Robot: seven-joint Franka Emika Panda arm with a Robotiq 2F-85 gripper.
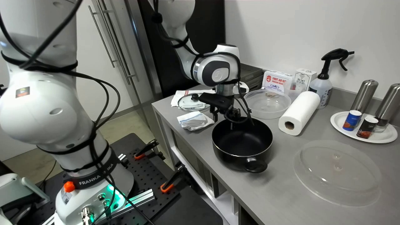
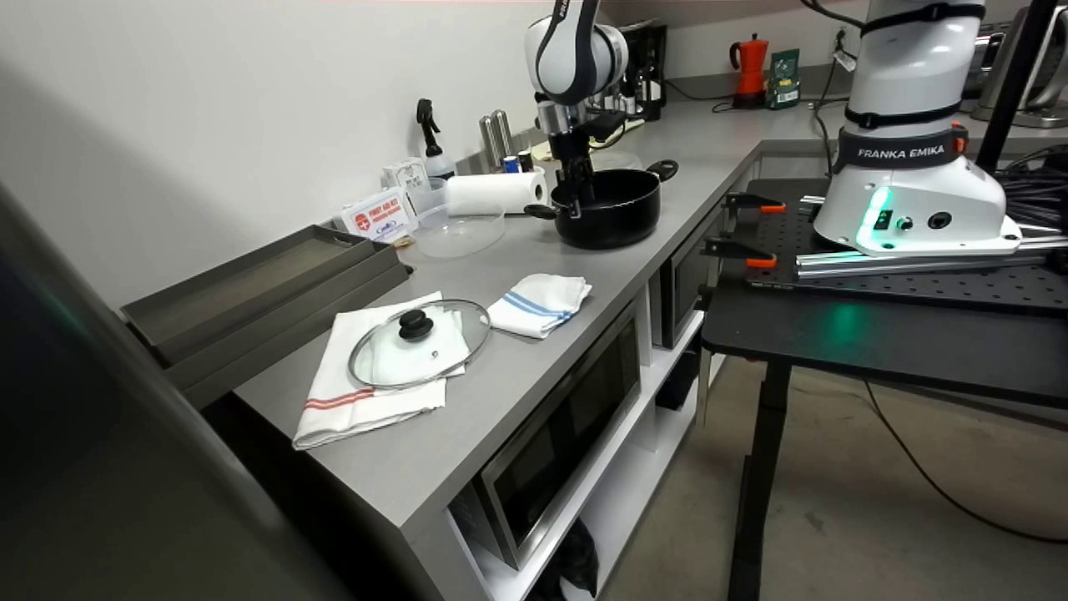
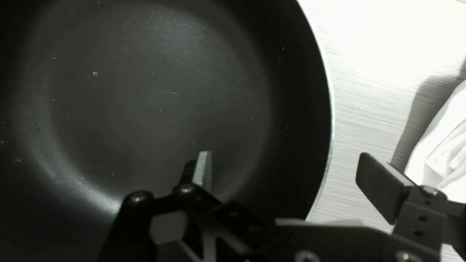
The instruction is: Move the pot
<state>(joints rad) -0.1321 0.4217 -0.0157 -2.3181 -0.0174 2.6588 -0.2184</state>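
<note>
Straddling black two-finger gripper [image 1: 223, 121]: in an exterior view, stands over the far edge of the wide, shallow, round black pot [image 1: 242, 143]; jaws well apart, nothing held.
Pot location: upright on the smooth grey countertop [image 1: 281, 190], near the folded white cloth with blue stripes [image 1: 194, 121] and the white cylindrical paper towel roll [image 1: 299, 113], touching neither.
Black loop handle [image 1: 256, 165]: faces away from the gripper; judged to play no part in this grasp.
Black outer finger [image 2: 574, 207]: in an exterior view, hangs before the pot's outer wall, just beside the black opposite handle [image 2: 541, 212]; contact cannot be told. Keep it off that handle's root.
Thin silver rim [image 3: 332, 120]: in the wrist view, runs between the fingers and appears closer to the outer one; the grey-padded inner finger [image 3: 202, 169] shows over the dark pot floor.
Closing: step in hand judged to be a pinch on the wall. Centre across the rim first, pads square to the curve, so both meet together and the pot is not dragged.
Depth: inner fingertip's depth unclear; a deep bite is advised.
Pot load: a one-sided hold will likely let the free side sag. Travel low and slowly, clear of the roll.
</note>
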